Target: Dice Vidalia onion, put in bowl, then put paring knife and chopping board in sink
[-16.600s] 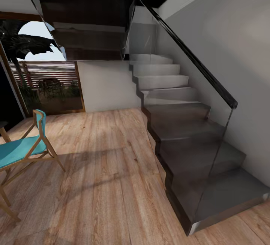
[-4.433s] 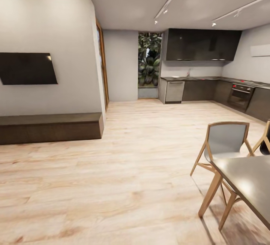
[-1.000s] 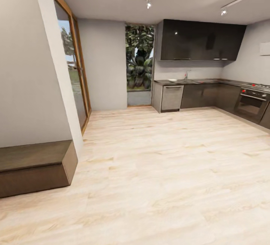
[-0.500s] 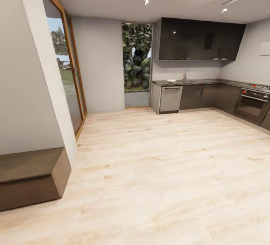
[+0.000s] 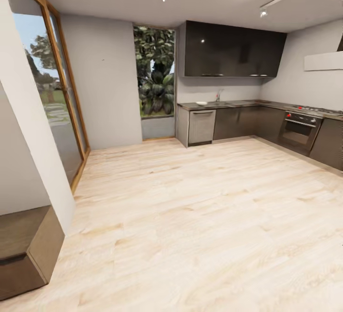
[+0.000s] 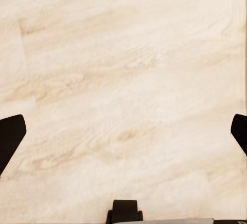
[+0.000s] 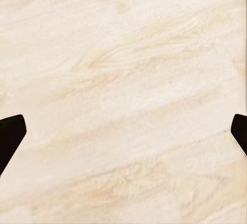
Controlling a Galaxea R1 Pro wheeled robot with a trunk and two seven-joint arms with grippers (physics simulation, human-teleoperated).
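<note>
Head cam: the kitchen (image 5: 228, 92) sits at 1 o'clock, the bowl (image 5: 201, 103) a white speck on the countertop (image 5: 238, 104); onion hidden, probably slick, so I'd grip its middle. Left wrist: my left gripper (image 6: 123, 131) spread wide over floor (image 6: 123, 70). Right wrist: right gripper (image 7: 123, 134) wide too.

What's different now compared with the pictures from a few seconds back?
Only the robot and its camera moved: it rolled across the wood floor toward the kitchen, now nearer. The white bowl sits on the countertop as before. Both pincers, left and right, are open, holding nothing.
</note>
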